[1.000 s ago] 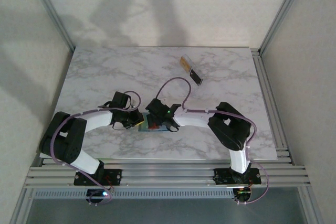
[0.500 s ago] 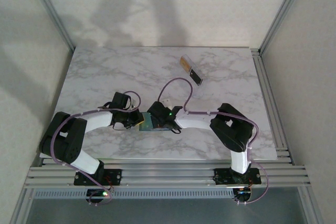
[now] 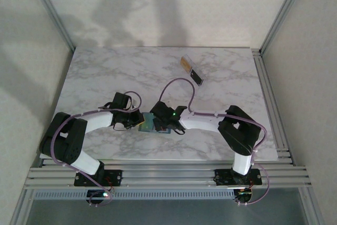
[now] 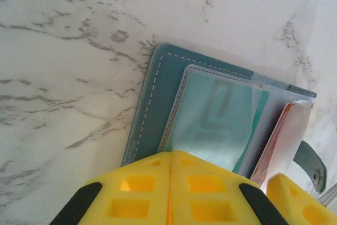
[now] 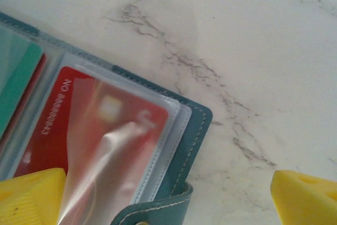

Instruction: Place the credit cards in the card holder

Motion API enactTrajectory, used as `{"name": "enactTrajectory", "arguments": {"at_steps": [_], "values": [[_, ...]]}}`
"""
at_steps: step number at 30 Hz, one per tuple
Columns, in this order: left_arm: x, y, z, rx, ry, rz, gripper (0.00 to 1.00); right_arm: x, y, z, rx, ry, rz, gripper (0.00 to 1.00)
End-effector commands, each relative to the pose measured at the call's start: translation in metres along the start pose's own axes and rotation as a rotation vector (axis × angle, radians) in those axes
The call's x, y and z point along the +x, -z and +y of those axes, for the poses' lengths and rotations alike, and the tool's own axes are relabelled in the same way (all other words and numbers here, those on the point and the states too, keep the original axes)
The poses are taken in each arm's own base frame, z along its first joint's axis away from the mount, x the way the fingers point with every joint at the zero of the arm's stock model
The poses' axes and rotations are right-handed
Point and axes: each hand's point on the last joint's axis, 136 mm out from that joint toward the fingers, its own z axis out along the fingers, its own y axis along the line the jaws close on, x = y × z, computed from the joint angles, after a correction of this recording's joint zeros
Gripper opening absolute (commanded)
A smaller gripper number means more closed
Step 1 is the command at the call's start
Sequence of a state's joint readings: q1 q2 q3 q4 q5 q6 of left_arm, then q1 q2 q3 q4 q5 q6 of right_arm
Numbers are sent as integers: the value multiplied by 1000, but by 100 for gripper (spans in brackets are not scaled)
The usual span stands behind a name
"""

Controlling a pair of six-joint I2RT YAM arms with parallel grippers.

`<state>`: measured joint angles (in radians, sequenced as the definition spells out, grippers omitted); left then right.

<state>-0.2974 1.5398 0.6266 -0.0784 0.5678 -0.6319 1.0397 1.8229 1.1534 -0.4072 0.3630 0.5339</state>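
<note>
Credit cards point(image 5: 97, 130) under low, wide-spread right claw point(image 5: 168, 196)

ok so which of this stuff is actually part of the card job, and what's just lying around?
Job:
- clear card holder, at the far side, with a gold card and a black card in it
- red card and green card, tucked in clear sleeves

Just there:
- teal wallet, open, merely housing those sleeved cards
- marble table

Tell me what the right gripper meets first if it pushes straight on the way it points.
Probably the teal wallet: the right gripper, jaws open, straddles its corner, one finger above the sleeved red card, the other above bare table.
</note>
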Motion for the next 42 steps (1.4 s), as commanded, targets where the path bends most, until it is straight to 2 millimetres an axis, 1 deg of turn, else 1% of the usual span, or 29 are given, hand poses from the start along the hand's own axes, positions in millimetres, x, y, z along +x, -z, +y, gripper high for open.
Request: {"name": "enactTrajectory", "arguments": {"at_steps": [1,6,9,14,16,19,23,27,28,30,31,33,36,38,40,42], "values": [[21,-2,45,-175,52,54,7,-21,17,20,-81,7,-31,99],[18,2,45,-180,46,27,7,-26,3,29,-88,-5,-25,99],[20,2,46,-185,45,40,7,-20,-9,24,-70,-24,-8,99],[20,3,47,-186,44,30,7,0,-27,8,-7,-27,33,99],[19,2,47,-191,42,35,7,8,-33,-1,33,-36,42,99],[19,3,48,-195,41,27,7,16,-35,-14,82,-55,36,99],[19,2,46,-192,41,36,6,23,-30,-21,88,-70,37,99],[16,6,43,-182,35,14,8,22,-22,-17,48,-81,37,99],[15,7,39,-169,33,9,9,20,-19,-15,37,-82,35,99],[12,11,31,-139,28,3,17,14,-13,-10,10,-82,37,99],[10,14,25,-122,22,-3,22,10,-10,-7,-2,-79,39,99],[4,23,13,-86,8,-45,25,3,-5,1,-30,-58,43,99],[-15,45,-14,-15,-22,-148,30,-4,-4,1,-19,-30,50,99],[-23,59,-30,7,-46,-184,34,-8,3,2,-37,-40,49,99],[-28,68,-32,-9,-61,-210,37,-9,12,3,-65,-49,44,99],[-29,70,-28,-29,-71,-224,39,-8,20,-1,-69,-48,38,99]]}}
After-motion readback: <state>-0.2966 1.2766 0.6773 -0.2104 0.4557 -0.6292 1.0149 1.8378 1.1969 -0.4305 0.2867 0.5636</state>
